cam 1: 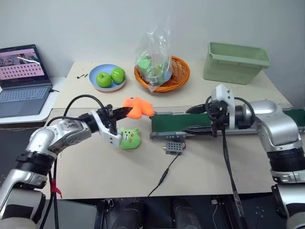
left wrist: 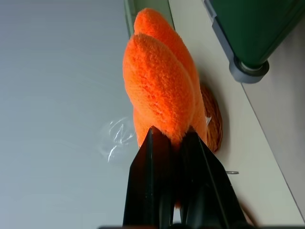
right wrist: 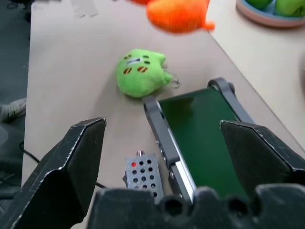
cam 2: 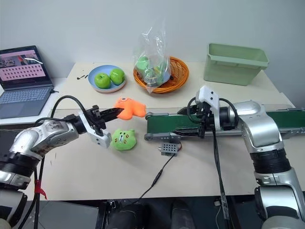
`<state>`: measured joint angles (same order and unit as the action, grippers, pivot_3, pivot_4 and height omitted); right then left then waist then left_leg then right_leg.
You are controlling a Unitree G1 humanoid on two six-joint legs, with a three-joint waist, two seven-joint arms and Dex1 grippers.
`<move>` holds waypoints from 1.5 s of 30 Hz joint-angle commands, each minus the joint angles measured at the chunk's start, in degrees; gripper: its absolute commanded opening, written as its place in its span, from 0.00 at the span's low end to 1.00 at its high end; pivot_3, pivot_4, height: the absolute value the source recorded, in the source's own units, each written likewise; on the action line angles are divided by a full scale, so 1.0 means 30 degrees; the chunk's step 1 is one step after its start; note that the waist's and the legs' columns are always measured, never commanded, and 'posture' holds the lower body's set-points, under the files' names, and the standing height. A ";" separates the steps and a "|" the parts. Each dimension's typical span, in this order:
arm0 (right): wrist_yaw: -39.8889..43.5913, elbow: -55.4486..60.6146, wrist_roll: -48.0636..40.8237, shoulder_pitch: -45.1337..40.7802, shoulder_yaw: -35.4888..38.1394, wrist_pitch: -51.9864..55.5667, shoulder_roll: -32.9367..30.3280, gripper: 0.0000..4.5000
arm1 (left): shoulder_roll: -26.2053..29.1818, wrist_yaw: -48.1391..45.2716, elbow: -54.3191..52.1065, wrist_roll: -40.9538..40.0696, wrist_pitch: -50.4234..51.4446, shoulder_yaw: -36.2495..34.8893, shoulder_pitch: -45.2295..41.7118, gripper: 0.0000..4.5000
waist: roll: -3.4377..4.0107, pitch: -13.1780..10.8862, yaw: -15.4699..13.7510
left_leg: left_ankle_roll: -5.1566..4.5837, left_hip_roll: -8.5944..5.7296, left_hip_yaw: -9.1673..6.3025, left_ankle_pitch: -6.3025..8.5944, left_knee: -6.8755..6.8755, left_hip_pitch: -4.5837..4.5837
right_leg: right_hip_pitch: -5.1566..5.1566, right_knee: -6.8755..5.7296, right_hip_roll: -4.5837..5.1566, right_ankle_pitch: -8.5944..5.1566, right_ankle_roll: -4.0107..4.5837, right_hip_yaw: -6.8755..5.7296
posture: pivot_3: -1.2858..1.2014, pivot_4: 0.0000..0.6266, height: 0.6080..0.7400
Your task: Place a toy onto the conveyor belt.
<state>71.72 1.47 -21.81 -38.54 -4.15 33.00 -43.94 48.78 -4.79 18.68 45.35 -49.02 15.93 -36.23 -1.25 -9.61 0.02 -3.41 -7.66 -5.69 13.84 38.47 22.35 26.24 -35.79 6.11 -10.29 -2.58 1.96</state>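
Left claw pinching the fuzzy orange toy, head end hidden between black fingers, smooth dark-green conveyor belt at three o'clock, right claw spread wide

The toy is bright orange plush. The conveyor belt is dark green in a grey frame. A round plush is lime green with brown marks for a face. The desk is pale beige. Two green apples lie on a light blue plate. The basket is orange, the bin pale green. A small grey box has dark holes and a red light. Both pincers have black fingers.
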 commanded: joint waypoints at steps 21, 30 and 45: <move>-0.2167 0.3090 -0.2006 0.1592 0.2327 0.1665 -0.1210 1.00 | -0.4440 0.5357 0.7490 0.4435 -0.0694 0.4544 -0.5947 0.01 | -0.0008 0.0003 -0.0130 | -0.0046 -0.0023 0.0007 0.0027 0.0137 0.0058 | -0.0002 -0.0027 0.0014 0.0015 -0.0032 -0.0019 | 0.52 0.24 0.94; -0.2841 0.3821 -0.2207 0.2132 0.2701 0.2058 -0.1379 1.00 | -0.4926 0.5966 0.8847 0.4442 -0.1216 0.5727 -0.6340 0.01 | -0.0011 0.0003 -0.0155 | -0.0051 -0.0026 0.0011 0.0030 0.0151 0.0060 | -0.0006 -0.0027 0.0019 0.0025 -0.0050 -0.0015 | 0.52 0.24 0.94; -0.3787 0.4773 -0.2649 0.3031 0.3241 0.2467 -0.2094 1.00 | -0.5518 0.5672 1.0657 0.3820 -0.2157 0.6417 -0.7155 0.64 | -0.0016 0.0003 -0.0204 | -0.0072 -0.0048 0.0019 0.0040 0.0178 0.0076 | -0.0007 -0.0021 0.0038 0.0039 -0.0074 -0.0014 | 0.52 0.24 0.94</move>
<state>60.87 13.60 -28.37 -29.51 3.08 39.88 -49.16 32.31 12.03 50.52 58.24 -54.77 35.07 -56.19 -1.29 -9.60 -0.59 -3.62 -7.81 -5.63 13.97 39.00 22.58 26.22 -35.85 6.22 -10.17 -2.80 1.92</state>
